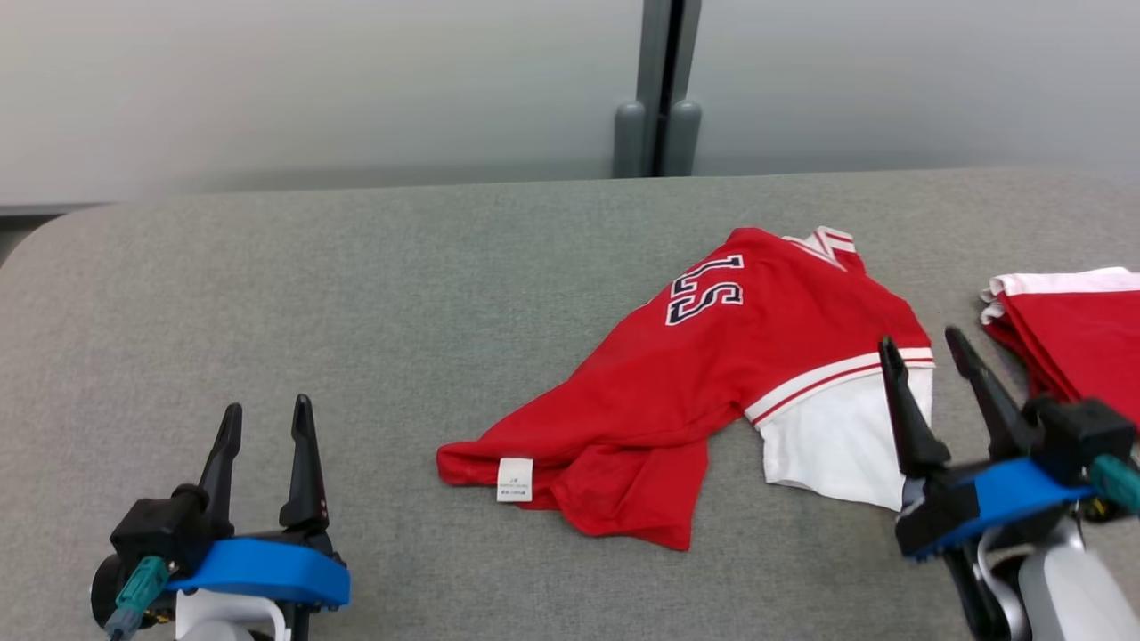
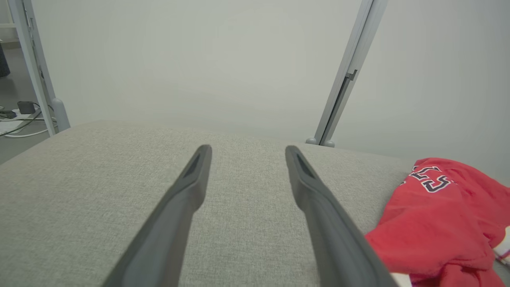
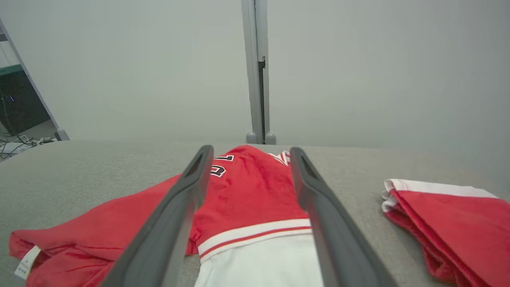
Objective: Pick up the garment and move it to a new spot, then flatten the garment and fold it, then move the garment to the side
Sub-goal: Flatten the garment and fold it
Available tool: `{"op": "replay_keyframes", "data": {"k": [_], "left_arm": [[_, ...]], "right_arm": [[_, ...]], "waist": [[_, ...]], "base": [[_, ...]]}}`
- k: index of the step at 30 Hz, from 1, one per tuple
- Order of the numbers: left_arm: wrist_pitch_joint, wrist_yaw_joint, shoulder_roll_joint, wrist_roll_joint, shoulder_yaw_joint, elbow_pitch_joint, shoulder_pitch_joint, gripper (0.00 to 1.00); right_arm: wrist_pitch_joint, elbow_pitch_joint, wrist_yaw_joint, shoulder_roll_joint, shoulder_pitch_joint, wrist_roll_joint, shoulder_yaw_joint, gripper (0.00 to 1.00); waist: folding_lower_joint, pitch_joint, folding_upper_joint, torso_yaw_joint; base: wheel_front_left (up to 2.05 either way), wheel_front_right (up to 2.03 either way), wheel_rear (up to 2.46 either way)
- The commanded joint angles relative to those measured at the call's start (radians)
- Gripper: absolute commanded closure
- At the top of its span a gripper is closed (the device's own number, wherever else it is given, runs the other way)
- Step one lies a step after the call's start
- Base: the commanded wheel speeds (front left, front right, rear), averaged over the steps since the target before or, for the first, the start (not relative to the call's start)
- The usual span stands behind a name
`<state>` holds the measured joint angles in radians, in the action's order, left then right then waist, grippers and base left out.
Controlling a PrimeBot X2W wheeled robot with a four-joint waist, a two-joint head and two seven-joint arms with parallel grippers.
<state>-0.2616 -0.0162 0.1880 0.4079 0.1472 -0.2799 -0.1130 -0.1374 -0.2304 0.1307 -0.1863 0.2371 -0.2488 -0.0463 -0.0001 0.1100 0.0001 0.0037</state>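
Right pincer (image 1: 917, 338), fingers spread and holding nothing, hovers at the white edge of the crumpled red-and-white cloth jersey (image 1: 712, 374), which lies loose on the grey fabric-covered bench (image 1: 356, 294), seemingly ready for flattening, while the left pincer (image 1: 267, 403), also spread, waits well apart.

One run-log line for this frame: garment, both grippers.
garment: crumpled on table, unfolded | left gripper: open, off garment | right gripper: open, at white sleeve | folded red pile: at right
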Motion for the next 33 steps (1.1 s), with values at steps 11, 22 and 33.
{"op": "replay_keyframes", "data": {"k": [11,22,33], "left_arm": [[0.007,-0.010,0.017,-0.006,0.018,-0.026,0.038,0.00],[0.028,-0.030,0.010,-0.011,0.059,-0.067,0.018,0.00],[0.205,-0.087,0.002,-0.003,0.176,-0.243,-0.077,0.00]], "right_arm": [[0.067,0.147,0.000,0.096,-0.211,0.019,0.090,0.00],[0.083,0.172,0.000,0.105,-0.190,0.044,0.071,0.00],[0.083,0.160,0.000,0.112,-0.157,0.027,0.023,0.00]], "waist": [[0.0001,-0.031,-0.0001,-0.038],[0.0001,-0.016,-0.0001,-0.050],[0.0001,0.032,-0.0001,-0.100]], "base": [[0.00,0.00,0.00],[0.00,0.00,0.00],[0.00,0.00,0.00]]}}
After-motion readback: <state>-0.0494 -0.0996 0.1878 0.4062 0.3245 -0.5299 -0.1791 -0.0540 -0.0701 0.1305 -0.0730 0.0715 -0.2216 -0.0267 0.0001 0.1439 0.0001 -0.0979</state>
